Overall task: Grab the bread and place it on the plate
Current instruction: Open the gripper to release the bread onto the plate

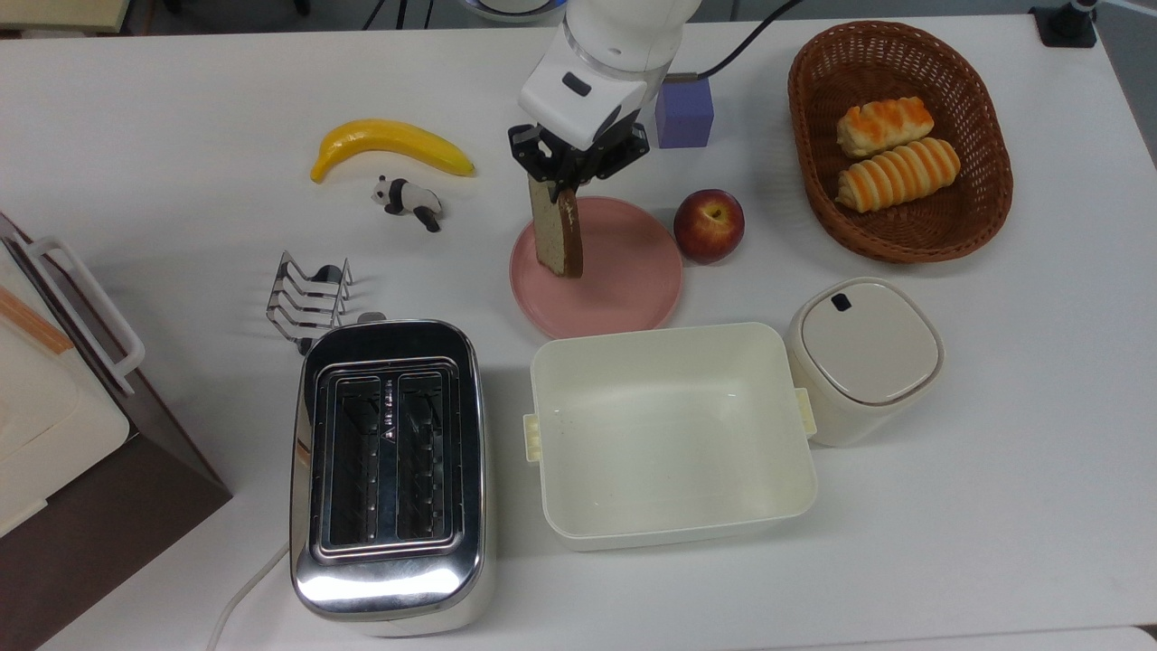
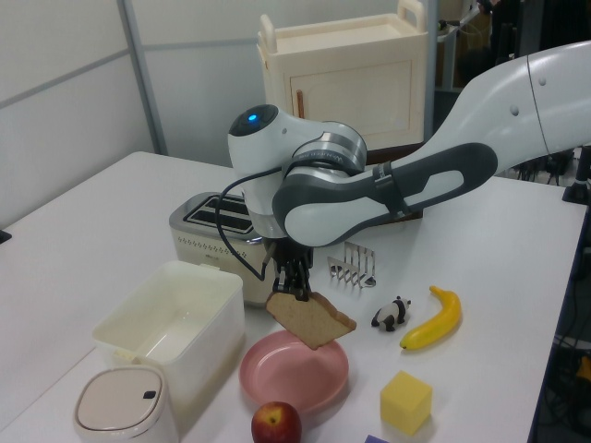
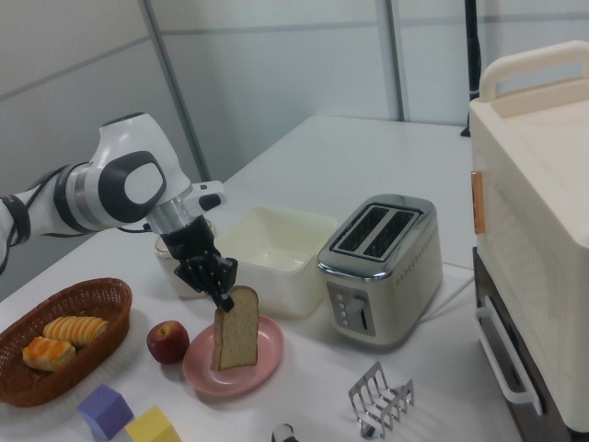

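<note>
**A:** Where does the job stand?

**B:** Most of the way, I'd judge. Your black two-finger gripper (image 1: 562, 181) is clamped on the top edge of the flat slice of light-brown wholemeal bread with the darker crust (image 1: 558, 233). The slice hangs over the round plain pink plate (image 1: 633, 280), toward the top view's left side of it. It is lifted and carried; lowering and letting go are what you have left.

**A:** Is the bread touching the plate yet?

**B:** Look at the left view: the bread (image 2: 311, 319) sits tilted beneath the gripper (image 2: 294, 288), with a sliver of pink plate (image 2: 305, 381) showing under its lower corner, so I'd say it is just above. The right view reads differently. There the slice (image 3: 236, 329) hangs nearly upright and its bottom edge meets the plate (image 3: 264, 362) in the picture, so I cannot tell contact from that angle.

**A:** And the top view?

**B:** It gives you the slice edge-on, a thin strip, which tells nothing of height. It does show the neighbours: the red apple (image 1: 710, 225) just beside the plate's rim on the top view's right, and the large cream rectangular plastic tub (image 1: 671, 524) close below. Neither lies under the bread.
</note>
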Tool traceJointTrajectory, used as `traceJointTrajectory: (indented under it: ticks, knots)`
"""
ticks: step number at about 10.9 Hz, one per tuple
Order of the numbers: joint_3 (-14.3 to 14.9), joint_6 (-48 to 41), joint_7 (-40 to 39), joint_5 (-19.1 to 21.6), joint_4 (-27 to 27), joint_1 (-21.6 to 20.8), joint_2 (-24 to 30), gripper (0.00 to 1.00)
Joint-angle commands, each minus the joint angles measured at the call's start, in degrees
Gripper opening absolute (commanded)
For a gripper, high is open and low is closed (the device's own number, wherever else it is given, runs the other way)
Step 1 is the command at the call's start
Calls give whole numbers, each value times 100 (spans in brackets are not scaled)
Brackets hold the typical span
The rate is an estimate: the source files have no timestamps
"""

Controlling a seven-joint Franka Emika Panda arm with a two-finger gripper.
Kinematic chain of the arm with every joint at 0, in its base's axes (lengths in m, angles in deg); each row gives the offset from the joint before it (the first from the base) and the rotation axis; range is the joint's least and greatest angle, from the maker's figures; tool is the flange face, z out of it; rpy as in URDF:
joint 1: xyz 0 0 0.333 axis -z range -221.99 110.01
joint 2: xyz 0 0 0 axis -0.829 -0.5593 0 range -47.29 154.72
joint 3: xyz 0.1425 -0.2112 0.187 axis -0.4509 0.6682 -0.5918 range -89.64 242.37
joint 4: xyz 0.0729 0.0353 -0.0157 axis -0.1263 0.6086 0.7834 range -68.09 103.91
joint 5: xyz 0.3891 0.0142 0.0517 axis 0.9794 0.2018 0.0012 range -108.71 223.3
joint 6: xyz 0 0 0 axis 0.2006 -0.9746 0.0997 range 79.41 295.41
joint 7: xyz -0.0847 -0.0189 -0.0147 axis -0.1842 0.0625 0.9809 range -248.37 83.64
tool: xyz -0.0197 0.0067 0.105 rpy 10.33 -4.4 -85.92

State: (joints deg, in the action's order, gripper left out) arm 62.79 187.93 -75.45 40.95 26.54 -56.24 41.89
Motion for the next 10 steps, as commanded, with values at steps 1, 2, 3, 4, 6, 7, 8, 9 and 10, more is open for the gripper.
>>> traceJointTrajectory:
  ticks: [1,2,3,4,6,7,8,9,10]
  knots:
    - [22,330,-32,-211,174,-11,66,0]
    - [22,348,-23,-255,165,-11,66,0]
    - [22,365,-23,-264,174,-11,66,0]
    - [22,365,-23,-325,183,-11,57,0]
    - [22,426,-23,-422,218,-11,57,0]
    - [22,444,-23,-431,244,-11,57,0]
    - [22,436,-14,-431,244,-11,57,8]
    - [22,418,-6,-449,253,-19,57,79]
    - [22,392,3,-553,253,-19,57,100]
